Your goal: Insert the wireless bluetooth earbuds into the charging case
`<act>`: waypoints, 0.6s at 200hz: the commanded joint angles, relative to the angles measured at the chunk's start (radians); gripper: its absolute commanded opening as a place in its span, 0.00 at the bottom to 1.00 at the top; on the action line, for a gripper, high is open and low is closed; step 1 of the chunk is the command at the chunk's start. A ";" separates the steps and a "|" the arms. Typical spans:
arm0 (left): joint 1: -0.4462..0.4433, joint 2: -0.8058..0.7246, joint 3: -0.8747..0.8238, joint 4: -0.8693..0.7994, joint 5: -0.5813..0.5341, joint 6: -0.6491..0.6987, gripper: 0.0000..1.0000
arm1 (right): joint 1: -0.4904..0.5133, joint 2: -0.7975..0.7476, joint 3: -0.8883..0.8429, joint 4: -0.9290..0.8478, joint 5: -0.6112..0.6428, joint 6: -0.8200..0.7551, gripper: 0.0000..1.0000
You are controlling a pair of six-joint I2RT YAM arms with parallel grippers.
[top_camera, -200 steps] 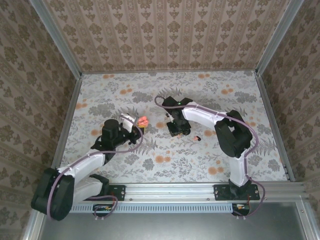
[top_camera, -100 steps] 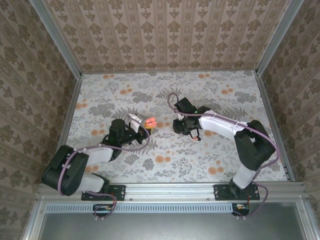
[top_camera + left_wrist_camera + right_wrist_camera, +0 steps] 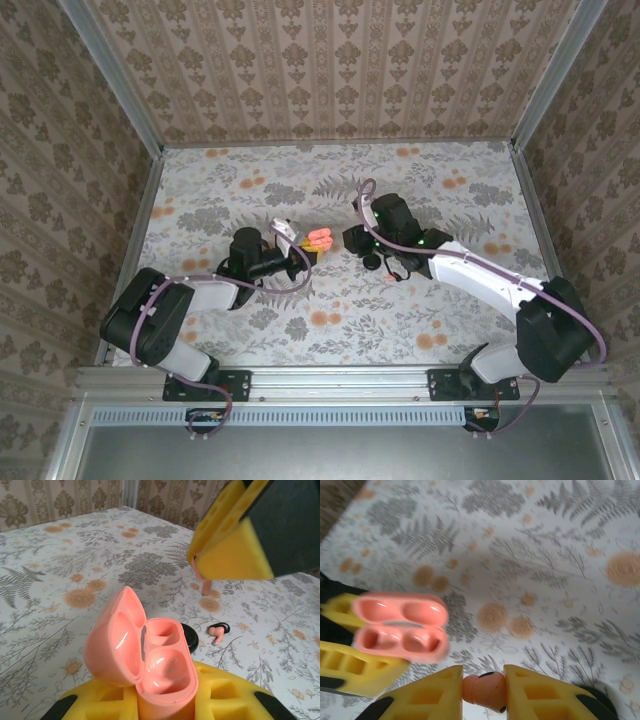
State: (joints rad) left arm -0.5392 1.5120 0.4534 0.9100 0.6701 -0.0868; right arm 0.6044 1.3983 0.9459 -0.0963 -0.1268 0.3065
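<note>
A floral table (image 3: pixel 230 180) carries one earbud (image 3: pixel 218 630) near a black disc (image 3: pixel 191 636).

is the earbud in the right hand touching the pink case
Apart. The right wrist view shows the earbud pinched in the right hand, with patterned table between it and the open case.

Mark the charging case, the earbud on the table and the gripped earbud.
charging case (image 3: pixel 164 672), left wrist view, base's inner well
earbud on the table (image 3: pixel 218 629), left wrist view, its bud
gripped earbud (image 3: pixel 484 689), right wrist view, its body

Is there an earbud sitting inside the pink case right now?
No, both sockets of the open case are empty.
</note>
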 commanded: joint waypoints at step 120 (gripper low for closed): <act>-0.024 0.016 0.069 0.098 0.113 0.018 0.16 | 0.059 -0.021 -0.029 0.325 -0.209 -0.103 0.25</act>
State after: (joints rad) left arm -0.5568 1.5303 0.4953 0.9703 0.7486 -0.0822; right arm 0.6518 1.3529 0.8932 0.1844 -0.3000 0.2291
